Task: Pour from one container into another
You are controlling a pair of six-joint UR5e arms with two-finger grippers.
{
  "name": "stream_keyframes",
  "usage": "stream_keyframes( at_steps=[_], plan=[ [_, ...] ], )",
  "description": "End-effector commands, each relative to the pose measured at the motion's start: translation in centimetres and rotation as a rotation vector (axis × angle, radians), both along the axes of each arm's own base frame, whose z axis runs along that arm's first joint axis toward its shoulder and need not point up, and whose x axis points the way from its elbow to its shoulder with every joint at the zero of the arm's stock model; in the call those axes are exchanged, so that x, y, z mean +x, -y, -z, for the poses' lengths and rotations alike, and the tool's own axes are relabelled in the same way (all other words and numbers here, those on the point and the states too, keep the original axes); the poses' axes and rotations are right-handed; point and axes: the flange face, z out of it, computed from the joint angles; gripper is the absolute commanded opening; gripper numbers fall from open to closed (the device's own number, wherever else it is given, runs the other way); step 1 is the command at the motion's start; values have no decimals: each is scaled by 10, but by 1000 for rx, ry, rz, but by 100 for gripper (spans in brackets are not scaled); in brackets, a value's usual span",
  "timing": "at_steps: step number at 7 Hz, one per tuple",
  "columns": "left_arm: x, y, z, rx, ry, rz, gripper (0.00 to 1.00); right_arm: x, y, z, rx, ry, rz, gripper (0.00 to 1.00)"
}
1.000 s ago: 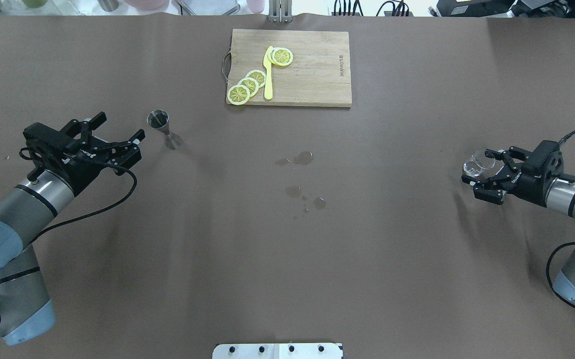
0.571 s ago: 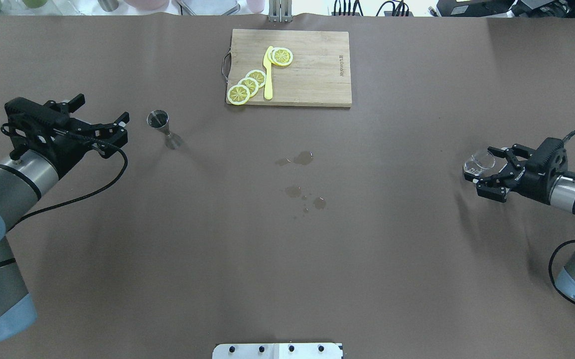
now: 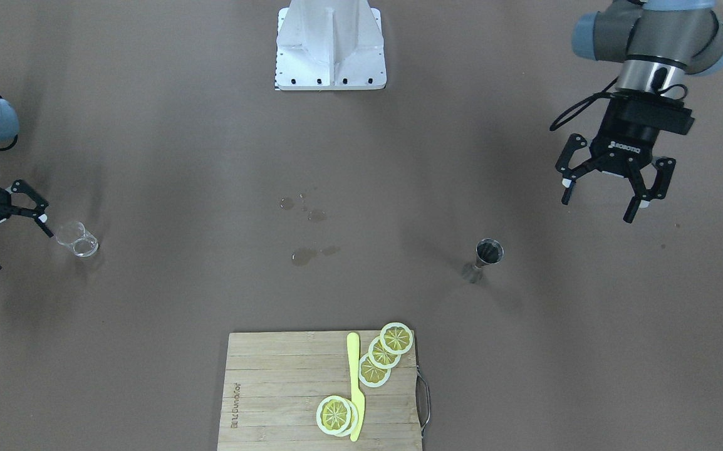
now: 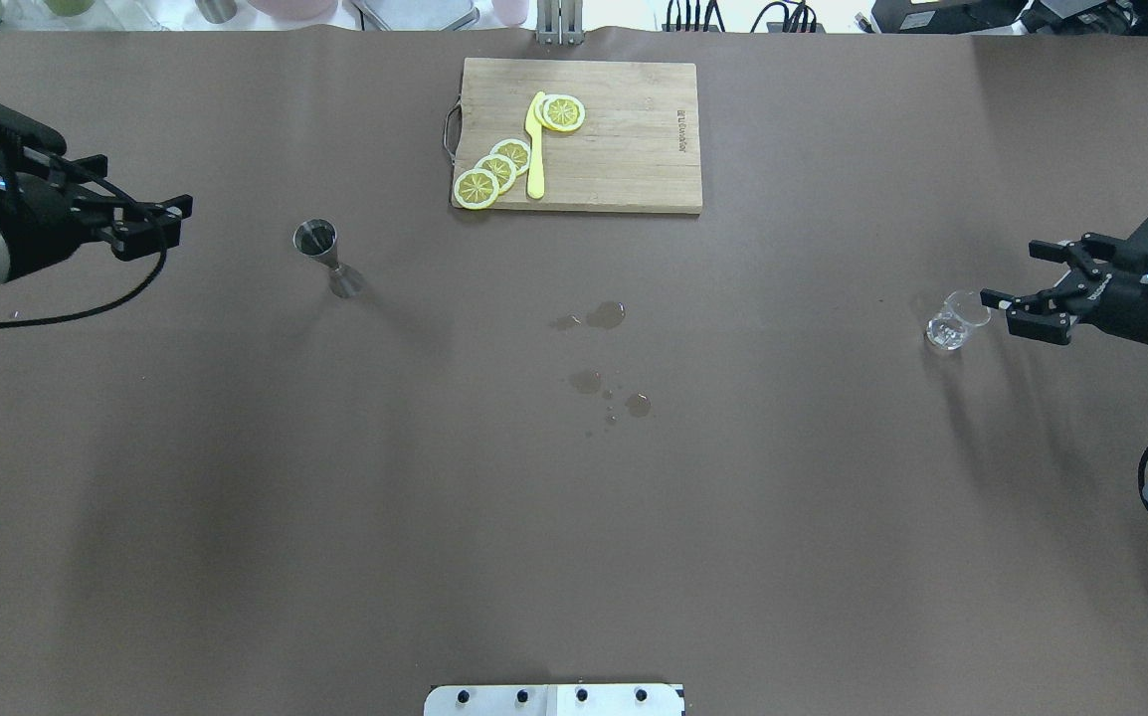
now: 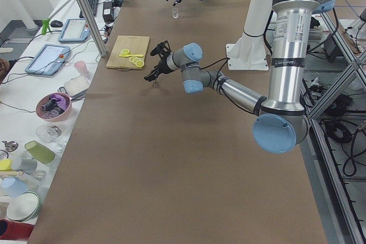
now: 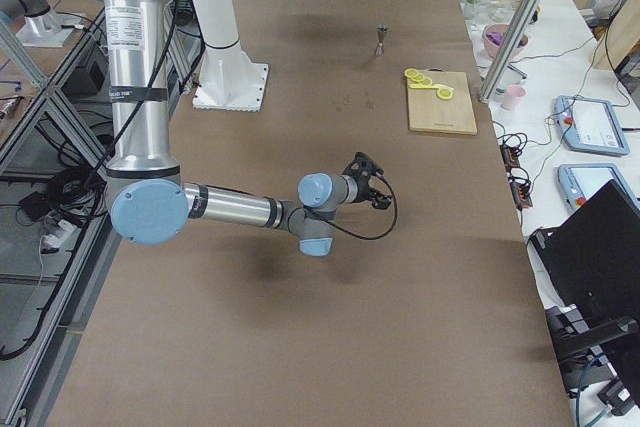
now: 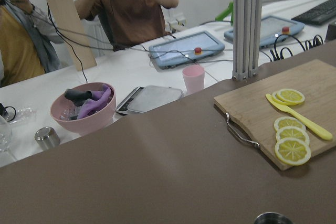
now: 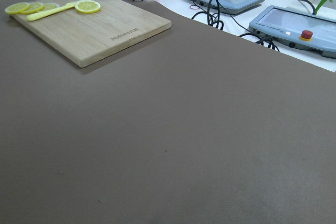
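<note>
A small metal jigger (image 4: 318, 241) stands upright on the brown table, left of centre; it also shows in the front view (image 3: 488, 250), and its rim (image 7: 273, 217) peeks in at the left wrist view's bottom edge. A clear glass (image 4: 952, 324) stands at the right, also seen from the front (image 3: 78, 239). My left gripper (image 4: 158, 221) hovers open and empty, well left of the jigger (image 3: 599, 208). My right gripper (image 4: 1014, 274) is open and empty just right of the glass, apart from it (image 3: 22, 250).
A wooden cutting board (image 4: 634, 149) at the table's far side carries lemon slices (image 4: 494, 171) and a yellow knife (image 4: 535, 149). Small liquid puddles (image 4: 604, 316) lie mid-table. The robot's white base plate (image 4: 554, 699) sits at the near edge.
My right gripper, which had its fingers around the glass, has drawn back to the right, leaving the glass on the table. My left gripper has moved left and farther from the jigger.
</note>
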Motion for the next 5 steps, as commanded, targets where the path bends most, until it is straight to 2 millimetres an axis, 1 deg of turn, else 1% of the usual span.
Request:
stream_keyframes(
  at_steps=[1, 2, 3, 4, 5],
  plan=[
    [-42, 3, -61, -134, 27, -113, 98, 15, 6, 25, -29, -7, 17, 100],
    [-66, -10, -95, -218, 53, -125, 97, 14, 7, 32, -39, -10, 23, 100],
    [-85, 4, -117, -380, 85, -145, 98, 25, 13, 44, -66, -19, 27, 100],
    [-88, 8, -142, -432, 110, -151, 98, 44, 19, 40, -141, -49, 9, 100],
    [-93, 9, -152, -533, 136, -140, 98, 56, 21, 37, -190, -61, 22, 100]
  ],
)
